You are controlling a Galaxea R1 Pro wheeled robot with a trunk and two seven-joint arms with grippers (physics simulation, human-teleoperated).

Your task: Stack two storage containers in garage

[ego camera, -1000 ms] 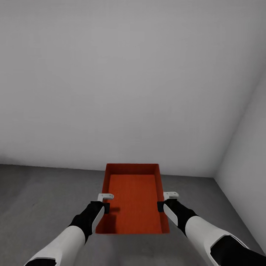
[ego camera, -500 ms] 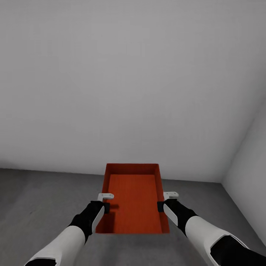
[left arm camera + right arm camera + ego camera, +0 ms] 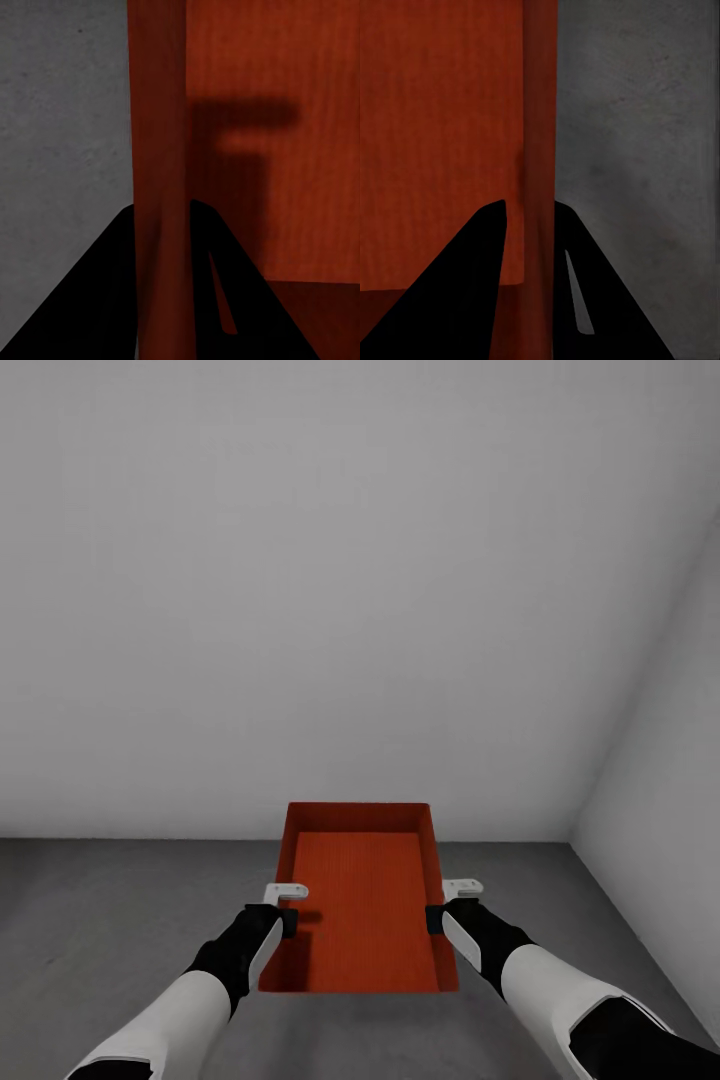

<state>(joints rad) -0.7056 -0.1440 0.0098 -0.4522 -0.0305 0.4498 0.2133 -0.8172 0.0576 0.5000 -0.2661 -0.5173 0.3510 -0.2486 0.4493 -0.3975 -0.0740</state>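
Observation:
I carry one orange-red storage container, open-topped and empty, held level in front of me in the head view. My left gripper is shut on its left long wall; the left wrist view shows that wall pinched between the two black fingers. My right gripper is shut on the right long wall, a black finger on each side of it. Below the container lies the garage's dark grey concrete floor.
A plain white wall stands straight ahead and meets the floor just beyond the container. A second white wall closes the right side, forming a corner at the far right. Open floor stretches to the left.
The whole view has turned, so the corner and right wall have shifted in the picture and the floor line looks level. The container and both grippers keep the same hold.

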